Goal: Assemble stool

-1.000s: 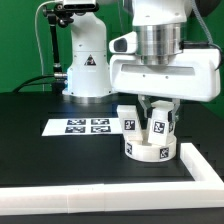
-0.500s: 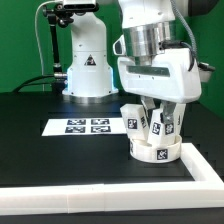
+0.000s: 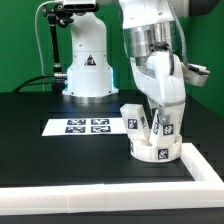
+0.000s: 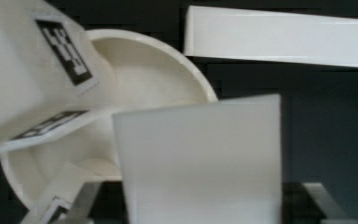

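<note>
On the round seat [image 3: 153, 152]: 3 legs upright, gripper [image 3: 160, 112] pinching 1 leg [image 3: 163, 122].

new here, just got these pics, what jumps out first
The white arm comes down from above, its gripper shut on a stool leg standing on the round seat, beside the border wall. The marker board lies flat at the exterior view's left.
</note>
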